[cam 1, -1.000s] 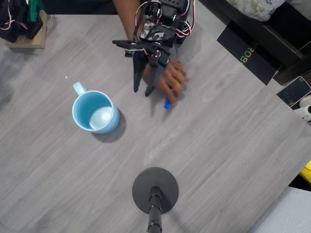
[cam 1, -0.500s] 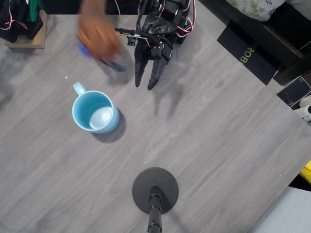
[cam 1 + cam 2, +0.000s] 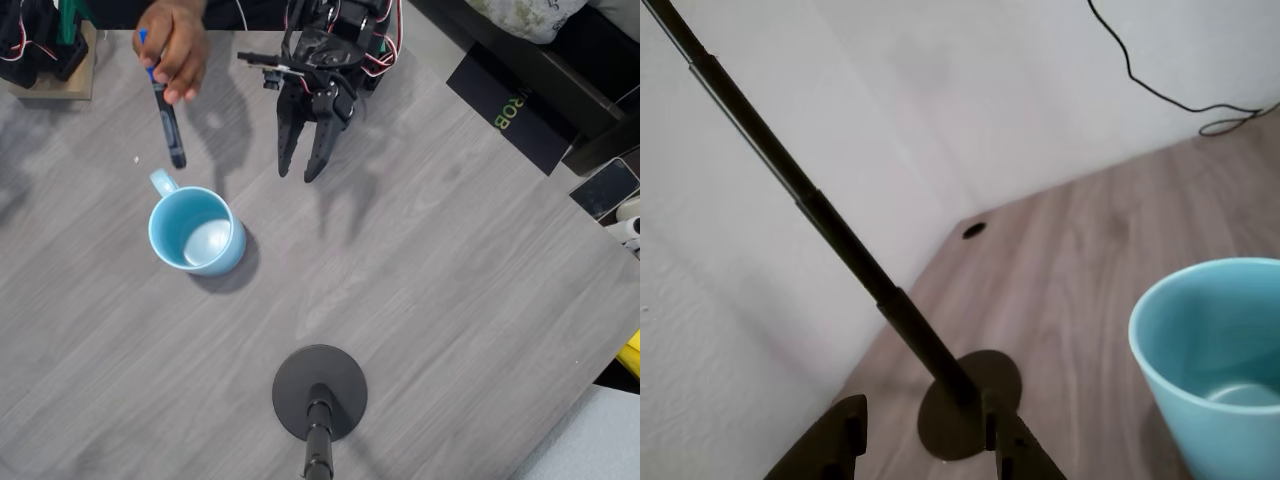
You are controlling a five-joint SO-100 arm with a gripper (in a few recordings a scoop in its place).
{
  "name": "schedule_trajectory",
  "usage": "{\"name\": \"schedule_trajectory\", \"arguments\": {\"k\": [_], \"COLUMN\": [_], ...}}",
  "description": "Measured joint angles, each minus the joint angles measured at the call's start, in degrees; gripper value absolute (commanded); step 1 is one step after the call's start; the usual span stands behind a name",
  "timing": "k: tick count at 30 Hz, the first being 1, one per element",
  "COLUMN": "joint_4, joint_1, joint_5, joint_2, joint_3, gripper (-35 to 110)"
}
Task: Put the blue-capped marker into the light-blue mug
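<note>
The blue-capped marker (image 3: pixel 163 102) has moved from mid-bench to the top-left, now held in a person's hand (image 3: pixel 177 45), barrel tip just above the light-blue mug (image 3: pixel 196 230). The robot's hand (image 3: pixel 301 176) hangs nearby, partly open and empty; grasping remains undone.

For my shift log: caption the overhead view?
A hand holds the blue-capped marker above the light-blue mug; open gripper waits empty.

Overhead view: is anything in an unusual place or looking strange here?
Yes. A person's hand holds the blue-capped marker above the table, near the light-blue mug, so the marker is not lying free. The gripper is open and holds nothing. The mug stands upright and looks empty; nothing is spilled.
</note>
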Motion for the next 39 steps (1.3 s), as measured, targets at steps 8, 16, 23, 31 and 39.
{"name": "schedule_trajectory", "arguments": {"k": [8, 16, 23, 31, 39], "joint_4": [2.7, 15.6, 25.3, 30.2, 30.9], "joint_1": [-1.8, -6.2, -10.2, -13.5, -16.4], "joint_5": [0.7, 11.3, 19.8, 21.1, 25.4], "joint_2": [3.8, 5.0, 3.9, 6.5, 13.9], "joint_3": [-0.1, -0.1, 1.2, 6.3, 18.5], "gripper": [17, 0, 0, 0, 0]}}
